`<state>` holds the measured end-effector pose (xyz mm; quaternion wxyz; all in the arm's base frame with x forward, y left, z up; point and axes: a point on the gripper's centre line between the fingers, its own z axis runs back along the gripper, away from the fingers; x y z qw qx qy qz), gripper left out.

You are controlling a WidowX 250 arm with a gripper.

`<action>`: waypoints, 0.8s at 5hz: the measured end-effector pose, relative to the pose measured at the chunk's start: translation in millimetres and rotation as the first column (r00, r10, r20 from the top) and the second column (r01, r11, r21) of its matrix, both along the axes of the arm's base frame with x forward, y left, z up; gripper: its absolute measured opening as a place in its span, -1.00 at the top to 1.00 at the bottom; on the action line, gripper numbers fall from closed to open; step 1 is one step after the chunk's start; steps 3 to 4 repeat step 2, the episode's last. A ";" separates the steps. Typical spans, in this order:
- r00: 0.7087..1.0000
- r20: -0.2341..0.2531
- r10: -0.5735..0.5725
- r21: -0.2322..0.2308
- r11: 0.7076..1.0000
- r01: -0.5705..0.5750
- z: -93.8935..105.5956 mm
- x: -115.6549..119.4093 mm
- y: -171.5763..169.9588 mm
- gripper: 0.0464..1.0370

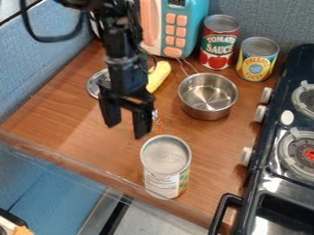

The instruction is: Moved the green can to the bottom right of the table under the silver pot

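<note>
The gripper (pixel 127 121) hangs over the left-middle of the table, its two fingers apart with nothing between them. Down and to the right of it, a can with a white and green label (pixel 165 167) stands upright close to the table's front edge. The silver pot (pixel 207 95) sits farther back and to the right of that can, its handle pointing up-left toward the microwave. Bare table separates the pot from the can.
Behind the arm are a yellow object (pixel 159 75), a silver lid (pixel 95 83) and a teal toy microwave (pixel 184 27). A red can (pixel 219 43) and a yellow can (pixel 257 59) stand at the back right. The stove (pixel 270 160) borders the table's right side.
</note>
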<state>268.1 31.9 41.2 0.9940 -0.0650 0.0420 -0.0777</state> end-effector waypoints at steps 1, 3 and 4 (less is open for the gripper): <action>0.995 0.088 0.039 0.019 0.999 -0.041 21.5 6.0 7.5 -0.93; 0.987 0.147 0.065 0.022 0.997 -0.069 39.7 7.0 15.5 -0.93; 0.987 0.147 0.065 0.022 0.997 -0.069 39.7 7.0 15.5 -0.93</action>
